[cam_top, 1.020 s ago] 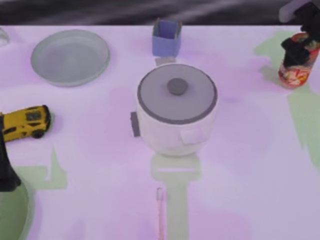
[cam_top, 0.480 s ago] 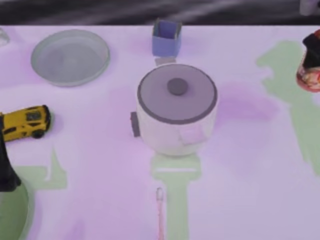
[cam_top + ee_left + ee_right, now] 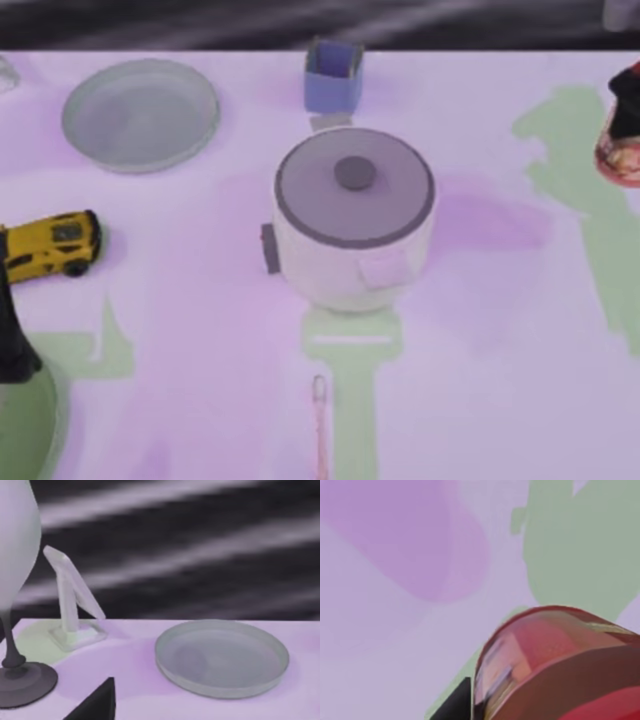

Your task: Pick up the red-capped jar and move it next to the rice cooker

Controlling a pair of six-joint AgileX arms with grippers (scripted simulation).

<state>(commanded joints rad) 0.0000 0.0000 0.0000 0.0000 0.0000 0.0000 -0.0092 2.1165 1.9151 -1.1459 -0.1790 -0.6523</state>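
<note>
The right gripper (image 3: 630, 110) is gripping the red-capped jar (image 3: 618, 158) at the table's (image 3: 480, 330) far right edge, well apart from the rice cooker (image 3: 352, 222). The left arm is sitting parked at the left edge.

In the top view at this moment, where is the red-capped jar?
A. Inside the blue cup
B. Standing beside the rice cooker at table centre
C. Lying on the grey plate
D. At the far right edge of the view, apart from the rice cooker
D. The red-capped jar sits cut off by the right edge of the top view, with bare table between it and the rice cooker in the middle.
</note>
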